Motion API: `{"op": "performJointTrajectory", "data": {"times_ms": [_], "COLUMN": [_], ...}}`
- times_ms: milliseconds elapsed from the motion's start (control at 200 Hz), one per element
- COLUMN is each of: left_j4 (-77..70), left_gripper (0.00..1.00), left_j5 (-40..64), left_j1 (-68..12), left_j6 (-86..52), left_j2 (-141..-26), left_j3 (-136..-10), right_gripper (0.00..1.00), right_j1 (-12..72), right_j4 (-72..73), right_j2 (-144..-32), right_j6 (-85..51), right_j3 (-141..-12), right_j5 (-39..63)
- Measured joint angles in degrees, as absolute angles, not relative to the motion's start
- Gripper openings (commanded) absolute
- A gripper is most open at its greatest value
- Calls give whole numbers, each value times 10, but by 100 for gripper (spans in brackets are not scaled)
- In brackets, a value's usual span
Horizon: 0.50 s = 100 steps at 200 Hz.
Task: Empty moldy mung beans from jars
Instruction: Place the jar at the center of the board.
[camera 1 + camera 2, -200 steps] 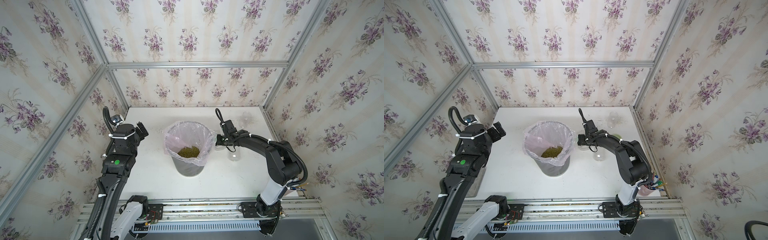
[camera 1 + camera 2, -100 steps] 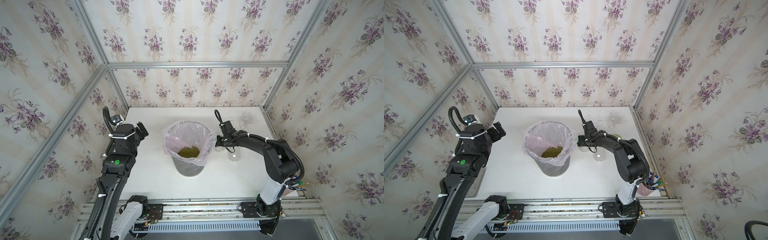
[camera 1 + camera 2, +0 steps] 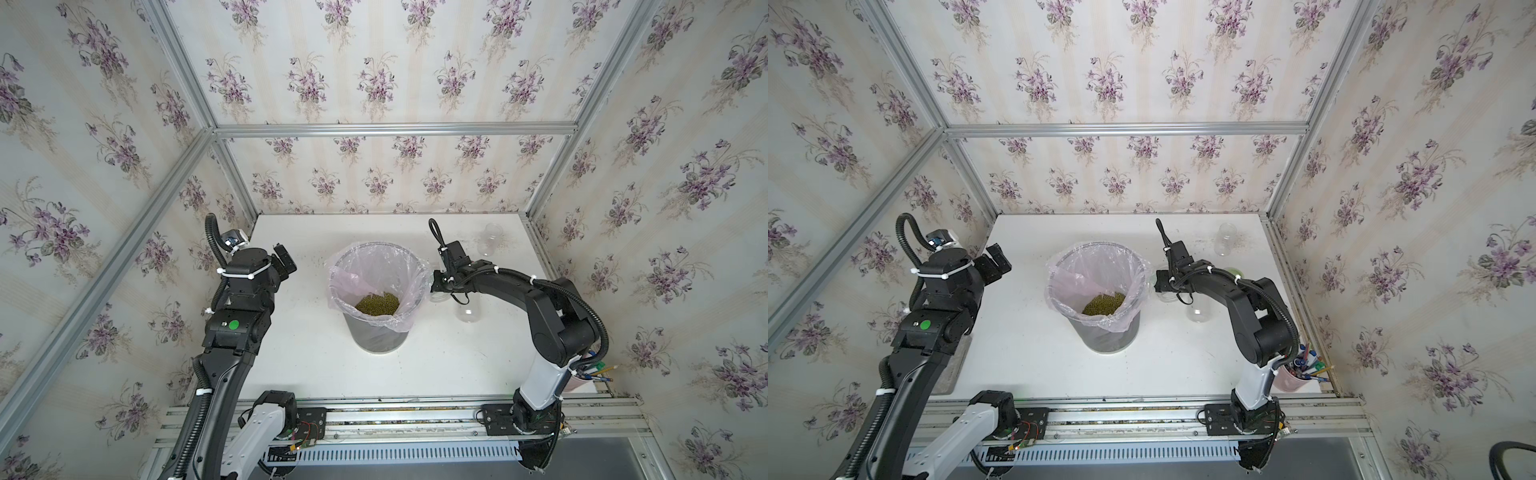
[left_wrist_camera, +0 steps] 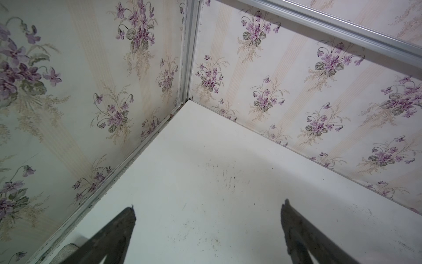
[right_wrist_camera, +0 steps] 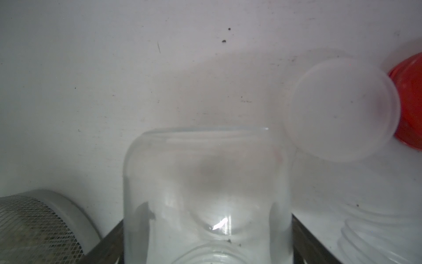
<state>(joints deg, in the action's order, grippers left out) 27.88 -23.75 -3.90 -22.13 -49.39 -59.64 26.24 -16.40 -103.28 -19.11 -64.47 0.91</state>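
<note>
- right wrist view: my right gripper (image 5: 206,222) is clamped on a clear jar (image 5: 207,182), with a finger (image 5: 107,242) flat against each side. the mouth faces the camera and the base points away. it looks empty apart from a few dark specks near the neck.
- past the jar, a translucent white lid (image 5: 342,109) lies on the white table (image 5: 114,68), its edge overlapping a red lid (image 5: 408,100).
- the mesh bin (image 5: 34,228) is just beside my gripper, and the threaded neck of a second jar (image 5: 365,235) shows on the opposite side.
- in both top views the mung beans (image 3: 377,303) sit in a heap at the bottom of the bin's pinkish liner (image 3: 374,270).
- a third jar (image 3: 491,237) stands upright near the back right corner, well apart from the others.
- left wrist view: my left gripper (image 4: 207,228) is spread wide over bare table, well apart from the bin.
</note>
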Motion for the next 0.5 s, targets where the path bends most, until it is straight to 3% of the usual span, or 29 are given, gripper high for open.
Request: {"op": "performJointTrajectory", "data": {"times_ms": [250,500], "left_j4": [279,279], "left_gripper": [100,100], "left_j5": [-239,-242], "left_j1": [-39,-39], "left_j6": [-221,-221], "left_j2": [-494,-492], "left_j3": [-596,-596], "right_gripper": [64,64], "right_j1": [262,262], "right_j4": [-167,-173], "right_j2": [-1032,-1033], "right_j6": [-191,-183], "right_j3": [-655,-659], "right_j5": [7,5]}}
